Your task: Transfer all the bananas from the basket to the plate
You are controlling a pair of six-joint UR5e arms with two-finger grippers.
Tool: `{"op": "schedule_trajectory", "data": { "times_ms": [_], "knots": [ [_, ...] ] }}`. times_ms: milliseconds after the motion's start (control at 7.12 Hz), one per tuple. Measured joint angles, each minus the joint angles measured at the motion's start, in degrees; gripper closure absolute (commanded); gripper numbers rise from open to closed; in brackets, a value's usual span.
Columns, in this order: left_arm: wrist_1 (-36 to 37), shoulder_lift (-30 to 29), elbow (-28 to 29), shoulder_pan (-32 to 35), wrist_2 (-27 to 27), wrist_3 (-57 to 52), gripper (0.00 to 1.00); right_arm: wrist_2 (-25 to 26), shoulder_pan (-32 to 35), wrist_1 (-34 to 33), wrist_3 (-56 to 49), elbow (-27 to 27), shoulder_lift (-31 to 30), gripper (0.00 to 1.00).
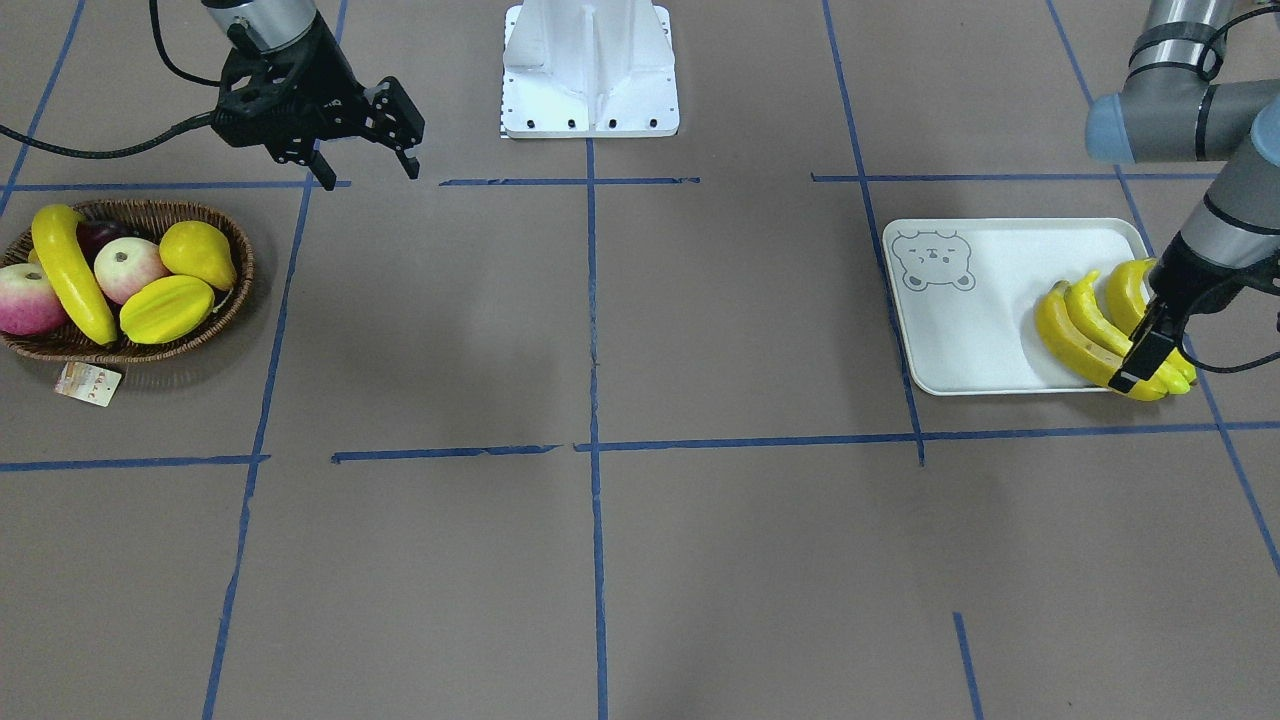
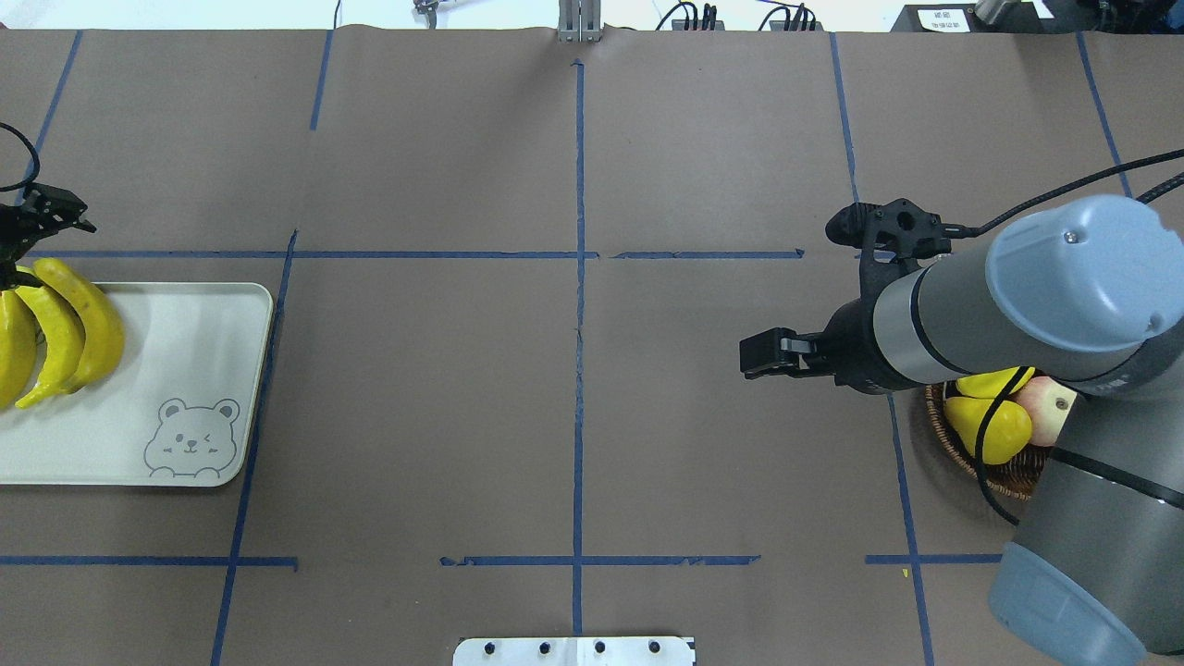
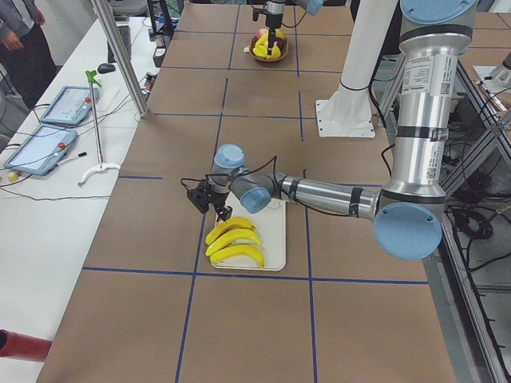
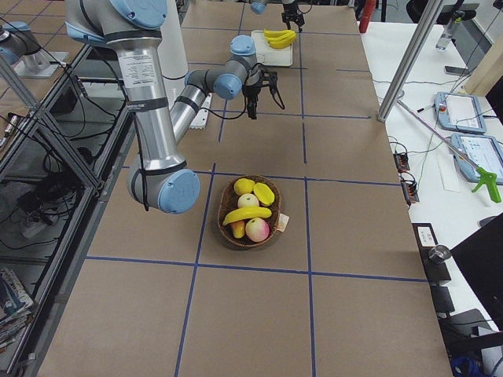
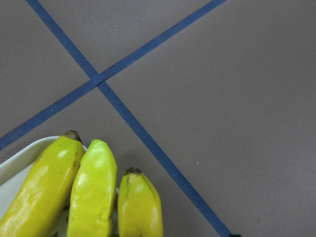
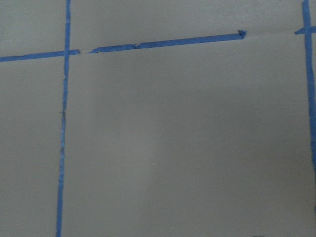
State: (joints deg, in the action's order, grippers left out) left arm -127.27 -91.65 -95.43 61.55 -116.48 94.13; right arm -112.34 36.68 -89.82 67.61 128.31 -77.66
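Three yellow bananas (image 1: pixel 1085 330) lie side by side at one end of the off-white bear-print plate (image 1: pixel 990 330); the left wrist view shows their tips (image 5: pixel 94 197). My left gripper (image 1: pixel 1150 345) hovers right over them, open and holding nothing. One banana (image 1: pixel 70 275) lies in the brown wicker basket (image 1: pixel 243 270) at the other end of the table. My right gripper (image 1: pixel 368 170) hangs open and empty above the table, behind the basket and a little toward the centre.
Beside that banana the basket holds two pinkish apples (image 1: pixel 128 268), a yellow pear (image 1: pixel 198 253) and a ridged yellow fruit (image 1: pixel 165 310); a paper tag (image 1: pixel 88 384) hangs at its rim. The white robot base (image 1: pixel 590 80) stands mid-table. Blue tape lines cross the brown surface.
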Motion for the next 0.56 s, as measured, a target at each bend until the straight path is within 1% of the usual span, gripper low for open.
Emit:
{"op": "schedule_trajectory", "data": {
  "times_ms": [140, 281, 561],
  "knots": [
    [0.5, -0.1, -3.7, -1.1, -0.6, -0.2, 0.00, -0.9, 1.7, 0.0, -4.2, 0.4, -2.8, 0.00],
    [1.9, -0.2, -7.6, -4.0, -0.8, -0.4, 0.00, -1.2, 3.3, 0.3, -9.4, 1.3, -6.6, 0.00],
    [8.8, -2.2, -14.7, -12.5, -0.8, -1.2, 0.00, -2.2, 7.8, 0.8, -21.7, 3.6, -15.6, 0.00]
  ]
}}
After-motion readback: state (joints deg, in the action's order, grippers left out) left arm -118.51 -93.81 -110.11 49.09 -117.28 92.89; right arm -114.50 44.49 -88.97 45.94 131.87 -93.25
